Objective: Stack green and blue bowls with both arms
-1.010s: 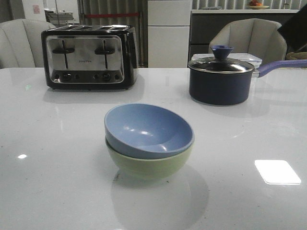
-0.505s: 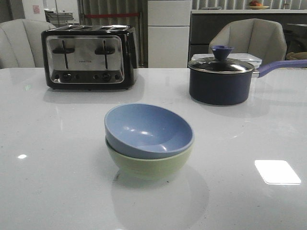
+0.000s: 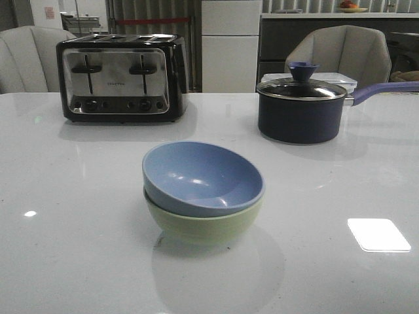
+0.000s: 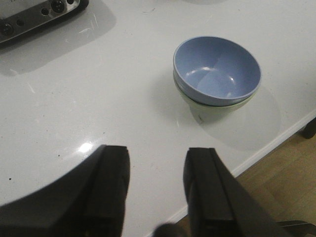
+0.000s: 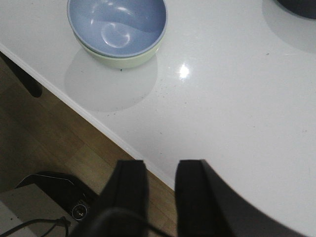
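The dusty blue bowl sits nested, slightly tilted, inside the pale green bowl at the middle of the white table. The stack also shows in the left wrist view, blue bowl on green bowl, and in the right wrist view, blue bowl on green bowl. My left gripper is open and empty, above the table's near edge, well away from the bowls. My right gripper is open and empty over the table's edge. Neither gripper shows in the front view.
A black and chrome toaster stands at the back left. A dark navy lidded saucepan with a purple handle stands at the back right. Chairs stand beyond the table. The table's near edge and the wooden floor show in the wrist views.
A dark arm part at the front view's top right corner one second ago has left the view. The bowls have not moved.
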### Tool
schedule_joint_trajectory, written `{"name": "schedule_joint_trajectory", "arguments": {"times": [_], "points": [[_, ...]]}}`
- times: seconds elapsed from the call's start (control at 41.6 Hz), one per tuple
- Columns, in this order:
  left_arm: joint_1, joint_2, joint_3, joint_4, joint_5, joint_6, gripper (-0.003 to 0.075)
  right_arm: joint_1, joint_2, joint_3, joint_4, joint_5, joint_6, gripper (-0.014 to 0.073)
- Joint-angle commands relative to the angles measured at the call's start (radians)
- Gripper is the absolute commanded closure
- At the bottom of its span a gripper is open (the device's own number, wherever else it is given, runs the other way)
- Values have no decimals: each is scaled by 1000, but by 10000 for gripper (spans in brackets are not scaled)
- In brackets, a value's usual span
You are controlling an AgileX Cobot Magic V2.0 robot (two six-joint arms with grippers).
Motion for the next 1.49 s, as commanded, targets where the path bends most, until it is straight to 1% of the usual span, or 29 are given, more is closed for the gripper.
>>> {"name": "schedule_joint_trajectory", "arguments": {"times": [0.0, 0.048, 0.144, 0.24, 0.866, 0.914, 0.962, 1.058, 1.106, 1.25, 1.322, 1.395, 1.467], "points": [[-6, 1, -27, 9, -75, -13, 494, -5, -1, -27, 8, -71, 0, 436], [-6, 1, -27, 9, -75, -13, 527, -5, -1, -27, 8, -71, 0, 478], [-6, 1, -27, 9, -75, -13, 579, -5, -1, -27, 8, -71, 0, 536], [-6, 1, -27, 9, -75, -13, 628, -5, -1, -27, 8, -72, 0, 540], [-6, -7, -23, 6, -77, -13, 627, -5, -1, -27, 8, -69, 0, 540], [3, -18, -18, 9, -83, -13, 627, -5, -1, -27, 8, -69, 0, 540], [34, -41, -4, -3, -93, -13, 627, -5, -1, -27, 8, -69, 0, 540], [129, -109, 48, -5, -161, -13, 627, -5, -1, -27, 8, -68, 0, 540], [185, -155, 100, -8, -233, -13, 627, -5, -1, -27, 8, -68, 0, 540], [349, -340, 343, -25, -543, -13, 627, -5, -1, -27, 8, -68, 0, 540], [411, -428, 445, -54, -649, -13, 627, -5, -1, -27, 8, -68, 0, 540], [471, -517, 535, -94, -725, -13, 627, -5, -1, -27, 8, -68, 0, 540], [517, -582, 601, -129, -757, -13, 627, -5, -1, -27, 8, -68, 0, 540]]}}
